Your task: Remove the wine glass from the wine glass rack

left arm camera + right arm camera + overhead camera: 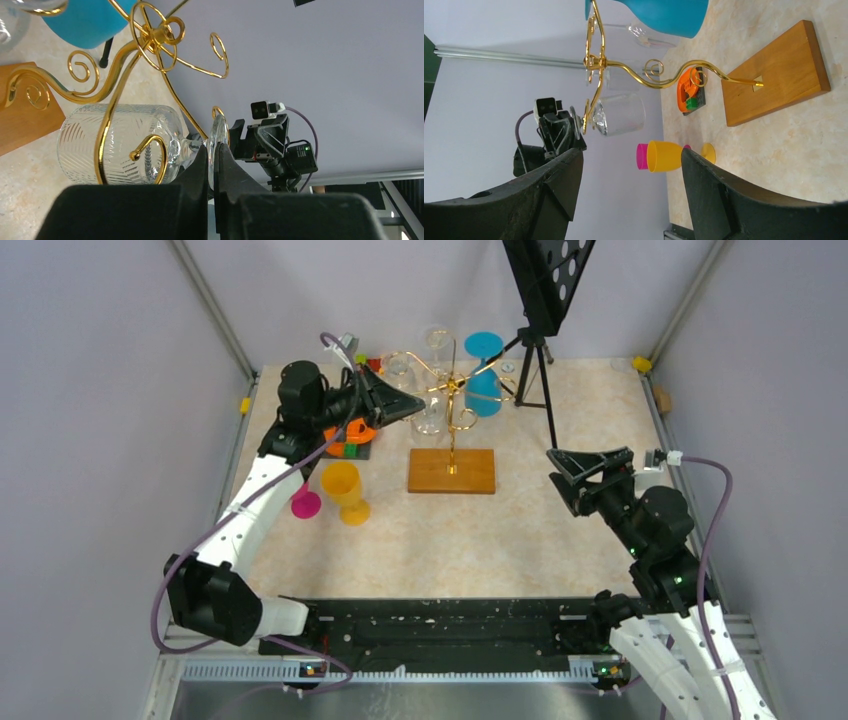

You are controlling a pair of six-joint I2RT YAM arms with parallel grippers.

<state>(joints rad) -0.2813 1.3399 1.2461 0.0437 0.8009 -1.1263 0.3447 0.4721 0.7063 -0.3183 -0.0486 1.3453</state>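
- Our left pincer [212,159] is clenched on the foot of the clear wine glass [122,144], with its two fingers pressed close on either side of the disc's edge.
- The wine glass hangs bowl-down on the left side of the wine glass rack [452,425]. Its stem is caught in one of the gold curled arms, so it is not yet off the rack.
- Our right pincer [588,466] hovers to the right of the rack's wooden base and well apart from it. It is released, with its fingers spread wide and nothing between them.
- A teal glass [483,380] hangs from the rack's far right arm, and we see more clear glasses on the arms behind the post.
- On the surface [560,540] to the left of the rack's base, a yellow goblet [343,490] and a pink goblet [305,503] sit just beside each other.
- A black tripod stand [537,370] rises behind the rack and to its right.
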